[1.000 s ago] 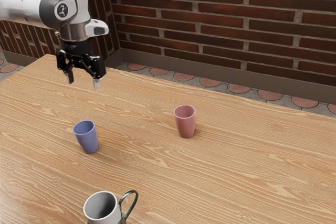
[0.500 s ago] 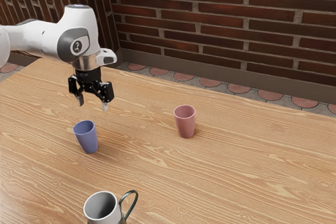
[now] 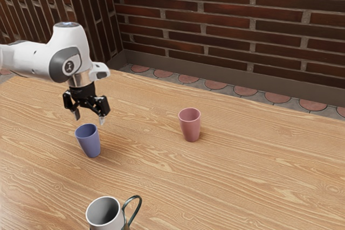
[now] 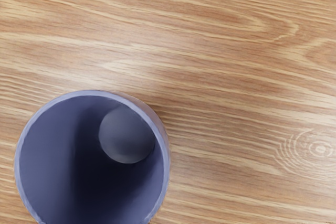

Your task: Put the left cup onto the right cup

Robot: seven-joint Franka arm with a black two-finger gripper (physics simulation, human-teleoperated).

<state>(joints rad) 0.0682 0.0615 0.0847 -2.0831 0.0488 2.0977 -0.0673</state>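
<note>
Bright, even light, faint soft shadows beside the tapered blue cup point(image 3: 88, 139) and tapered pink cup point(image 3: 190, 124) on the pale wooden table point(image 3: 242, 176), blue cup's inside dim.

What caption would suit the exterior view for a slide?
Open gripper hovers just above the blue cup; the pink cup stands apart on the wooden table.

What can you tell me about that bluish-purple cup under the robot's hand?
The bluish-purple cup is a plain tumbler without a handle, matte like plastic, narrowing toward its base. It stands upright and empty on the wooden table, to the exterior view's left of the pink cup and well apart from it. The open black gripper hovers just above its rim without touching it.
</note>
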